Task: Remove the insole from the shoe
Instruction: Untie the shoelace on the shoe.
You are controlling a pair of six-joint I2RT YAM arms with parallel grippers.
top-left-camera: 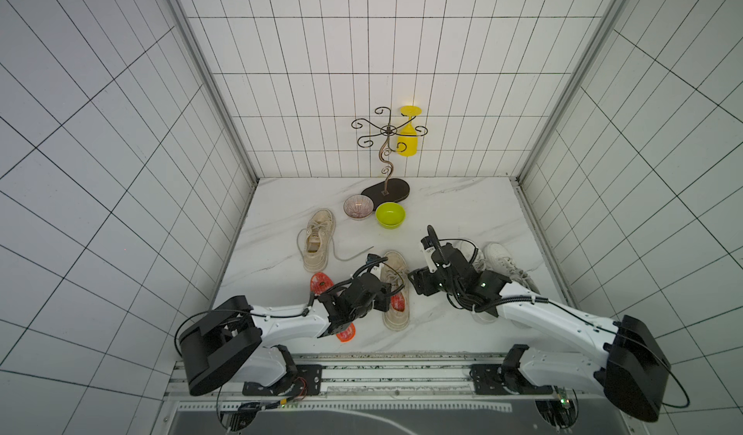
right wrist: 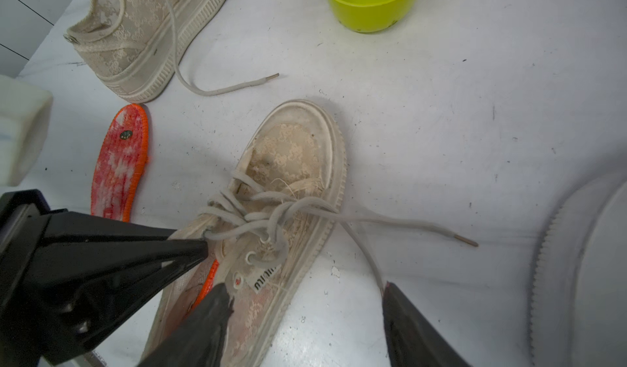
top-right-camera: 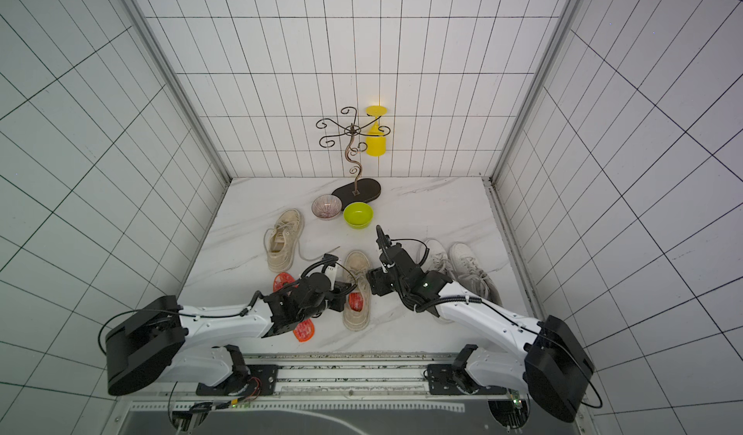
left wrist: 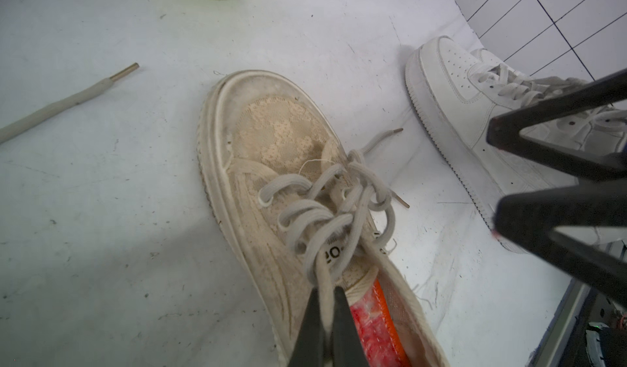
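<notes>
A worn beige lace shoe (top-left-camera: 396, 292) (top-right-camera: 357, 288) lies near the table's front, toe pointing away. A red insole with an orange rim (left wrist: 373, 328) (right wrist: 211, 275) sits inside it, showing at the opening. My left gripper (left wrist: 327, 301) (top-left-camera: 386, 292) hangs over the shoe's opening, shut on a loop of its shoelace (left wrist: 322, 280). My right gripper (right wrist: 305, 289) (top-left-camera: 412, 282) stands open at the shoe's right side. One of its fingers is over the shoe's side wall and the other over the bare table, with nothing gripped between them.
A loose red insole (top-left-camera: 321, 283) (right wrist: 118, 165) lies left of the shoe, partly under my left arm. A second beige shoe (top-left-camera: 317, 240) sits farther back and white sneakers (top-left-camera: 502, 260) are on the right. A patterned bowl (top-left-camera: 358, 207), a green bowl (top-left-camera: 390, 215) and a wire rack (top-left-camera: 386, 189) stand behind.
</notes>
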